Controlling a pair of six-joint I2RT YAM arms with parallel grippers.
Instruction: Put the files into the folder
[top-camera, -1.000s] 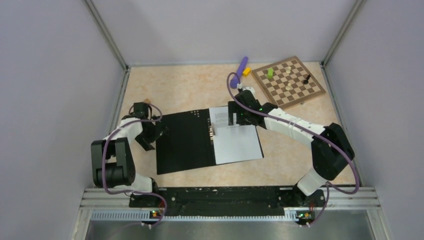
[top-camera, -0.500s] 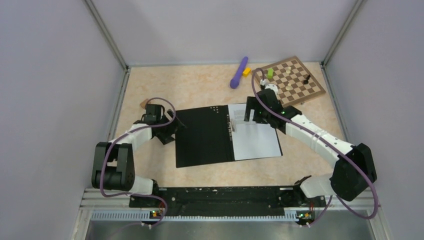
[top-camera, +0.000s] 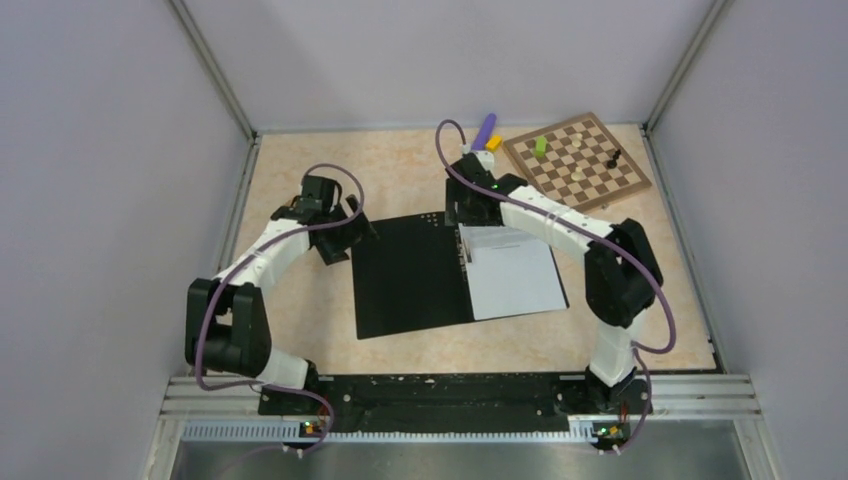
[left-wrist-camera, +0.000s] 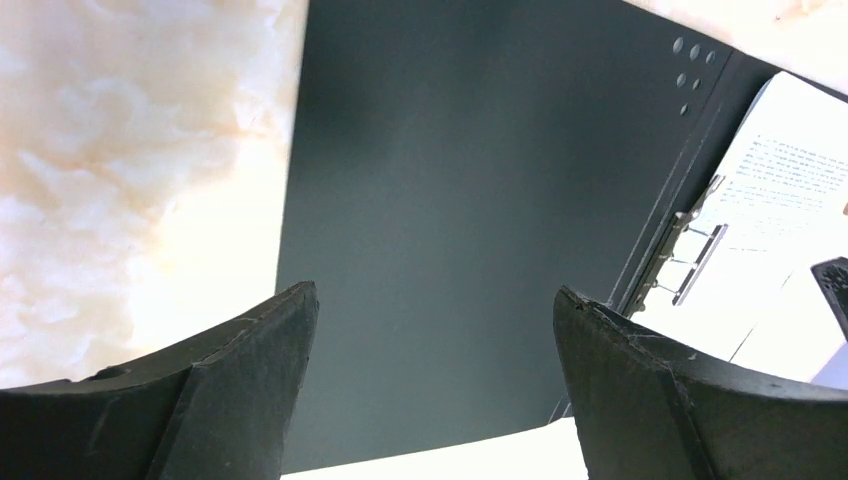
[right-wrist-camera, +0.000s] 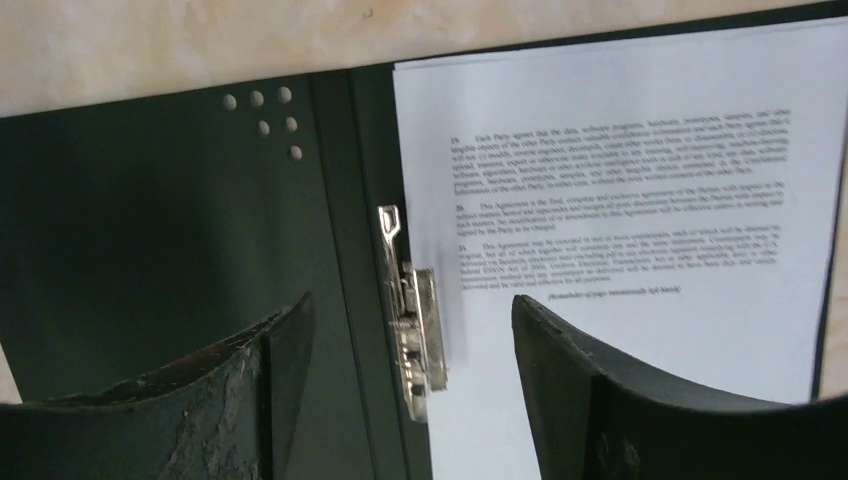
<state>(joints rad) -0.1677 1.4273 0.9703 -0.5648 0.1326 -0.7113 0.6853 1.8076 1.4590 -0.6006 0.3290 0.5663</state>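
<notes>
The folder (top-camera: 410, 275) lies open on the table, black inner faces up, with a metal clip (right-wrist-camera: 415, 320) at its spine. The files (top-camera: 515, 280), white printed sheets, lie flat on its right half. My left gripper (top-camera: 352, 232) is open and empty by the folder's far left corner; its wrist view looks across the black left face (left-wrist-camera: 470, 200) to the sheets (left-wrist-camera: 780, 200). My right gripper (top-camera: 462, 212) is open and empty above the far end of the spine. In its wrist view the clip sits between its fingers, with the sheets (right-wrist-camera: 620, 200) to the right.
A brown chessboard (top-camera: 575, 163) with a few pieces and a green block (top-camera: 541, 146) sits at the back right. A purple object (top-camera: 483, 130) and a yellow block (top-camera: 493, 143) lie at the back, near the right arm. Walls close three sides.
The folder and sheets have shifted to the right. My left gripper moved right and farther back to the folder's far left corner. My right gripper swung right, then back left to the spine.
</notes>
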